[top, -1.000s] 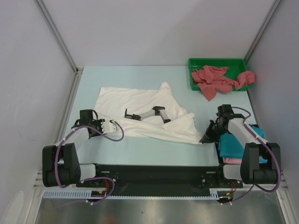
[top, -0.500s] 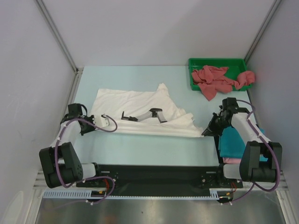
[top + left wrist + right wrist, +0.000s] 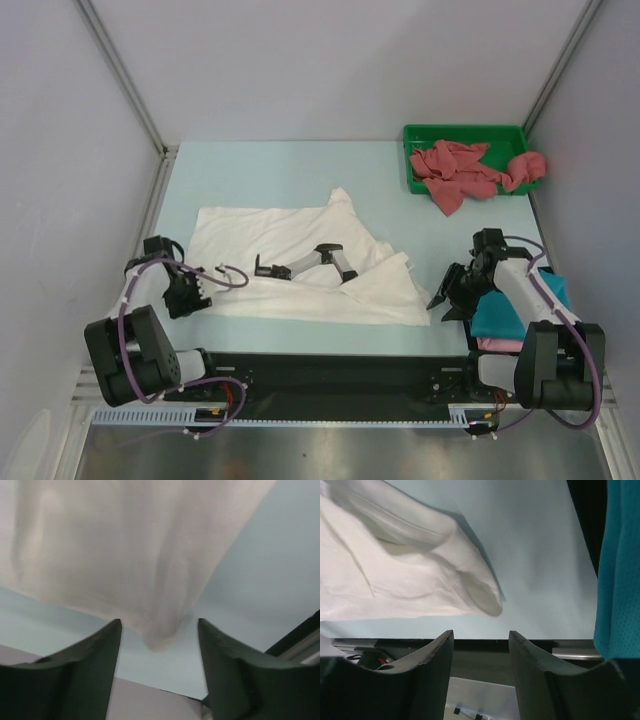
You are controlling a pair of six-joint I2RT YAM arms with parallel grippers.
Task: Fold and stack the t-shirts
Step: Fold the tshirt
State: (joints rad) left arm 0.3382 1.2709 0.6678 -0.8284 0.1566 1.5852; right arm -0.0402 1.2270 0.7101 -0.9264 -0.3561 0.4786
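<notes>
A white t-shirt (image 3: pixel 300 235) with a dark graphic lies spread and creased across the middle of the table. Its near-left corner (image 3: pixel 160 630) rests just past my left gripper (image 3: pixel 187 296), which is open and empty. Its near-right corner (image 3: pixel 470 592) lies on the table ahead of my right gripper (image 3: pixel 446 298), also open and empty. Dusty red t-shirts (image 3: pixel 462 172) are heaped in the green tray (image 3: pixel 465 131) and spill over its edges. A teal t-shirt (image 3: pixel 505 312) lies folded on a pink one (image 3: pixel 497 344) at the near right; the teal one also shows in the right wrist view (image 3: pixel 620 570).
The green tray stands at the far right corner. Grey walls close in the table on the left, back and right. The black base rail (image 3: pixel 330 372) runs along the near edge.
Both grippers have opened and let go of the white t-shirt's near corners. The shirt has been drawn nearer and now lies flatter on the table.
</notes>
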